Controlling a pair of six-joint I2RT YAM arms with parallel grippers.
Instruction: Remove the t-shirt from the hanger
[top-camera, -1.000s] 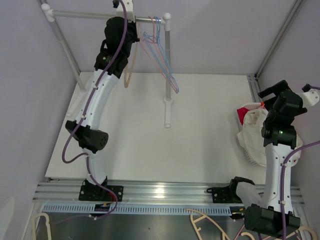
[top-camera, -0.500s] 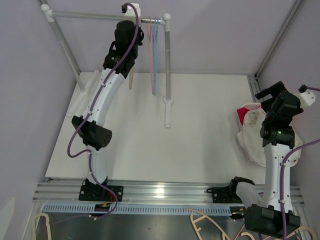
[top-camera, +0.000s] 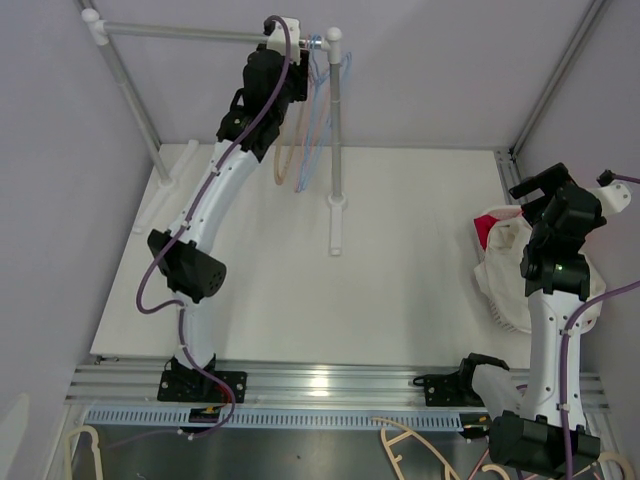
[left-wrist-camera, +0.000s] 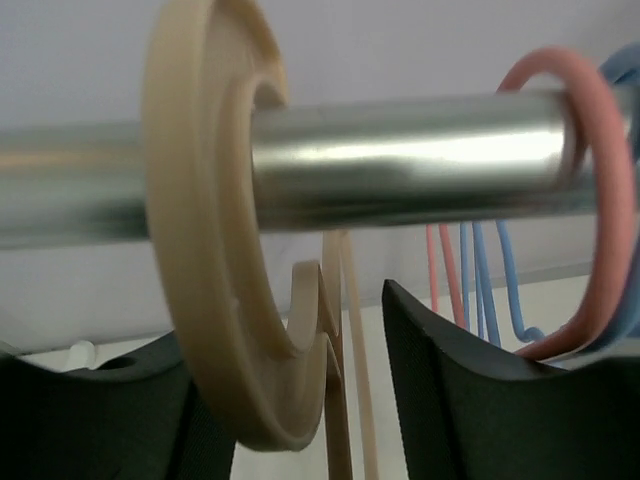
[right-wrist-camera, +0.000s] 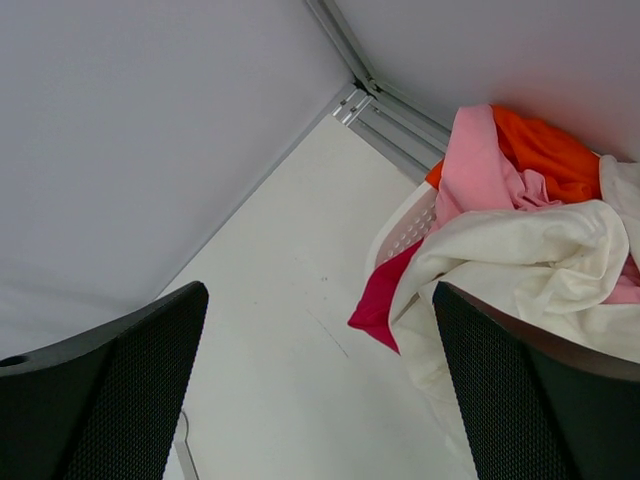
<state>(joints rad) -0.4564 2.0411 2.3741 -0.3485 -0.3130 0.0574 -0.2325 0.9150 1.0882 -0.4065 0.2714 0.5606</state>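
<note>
A beige hanger (top-camera: 283, 150) hangs bare from the metal rail (top-camera: 180, 32). In the left wrist view its hook (left-wrist-camera: 210, 250) curls over the rail (left-wrist-camera: 400, 160). My left gripper (top-camera: 290, 45) (left-wrist-camera: 285, 330) is up at the rail, open, its fingers on either side of the hook, with a gap on the right side. A white t-shirt (top-camera: 505, 285) (right-wrist-camera: 520, 250) lies crumpled on a pile of clothes at the table's right edge. My right gripper (top-camera: 575, 195) (right-wrist-camera: 320, 300) hovers over that pile, open and empty.
Pink and blue hangers (top-camera: 318, 120) (left-wrist-camera: 600, 150) hang just right of the beige one, beside the rack's upright post (top-camera: 336, 140). Pink, orange and red clothes fill the white basket (right-wrist-camera: 405, 230). Spare hangers (top-camera: 420, 450) lie below the front rail.
My left arm has slid right along the rail with the beige hanger, and its jaws have opened off the hook. The hangers are swinging. The right arm has not moved.
</note>
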